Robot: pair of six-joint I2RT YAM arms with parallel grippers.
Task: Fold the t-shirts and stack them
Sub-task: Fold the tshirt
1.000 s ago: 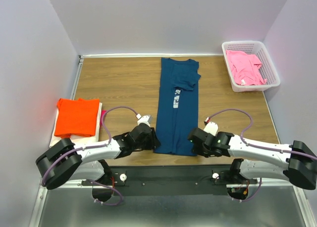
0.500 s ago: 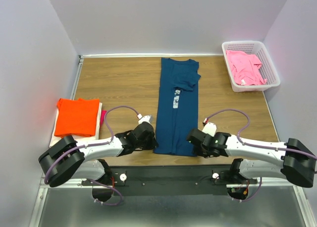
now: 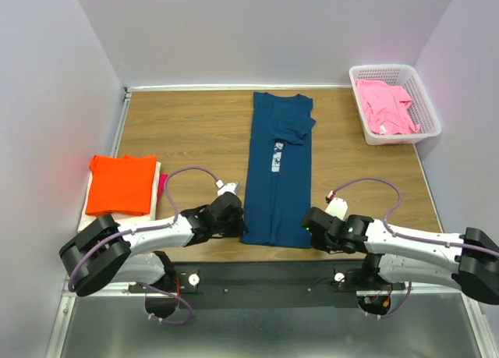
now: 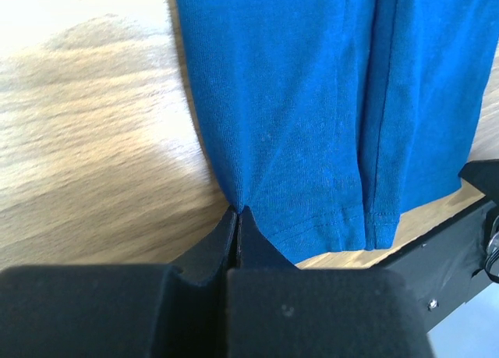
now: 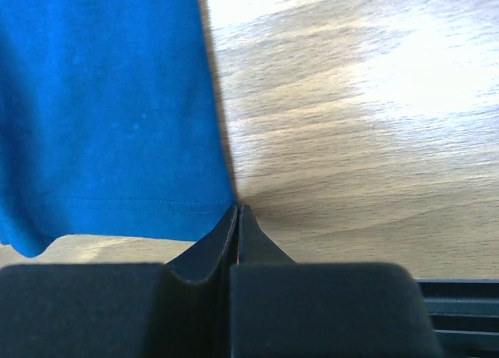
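Both jaws have closed in the last second, and the right gripper (image 5: 237, 210) has drawn back slightly toward the near edge. It is now clamped at the near right corner of the navy tee (image 3: 277, 179), catching what looks like only the very edge. The left gripper (image 4: 240, 211) is clenched on the near left hem corner, the knit puckering into its tips.

The navy tee lies flat on the wooden counter (image 3: 195, 132), folded into a long narrow strip with the collar at the far end and a small white print mid-chest. It is thin matte jersey, so likely light and limp. It should sag between two holds and slide easily on the smooth wood. The stitched hem corners are the firmest places to hold, though the shallow right pinch could slip on lifting.

An orange tee (image 3: 121, 184) tops the stack at left, and a pink tee (image 3: 386, 104) sits in the lattice basket (image 3: 427, 108).
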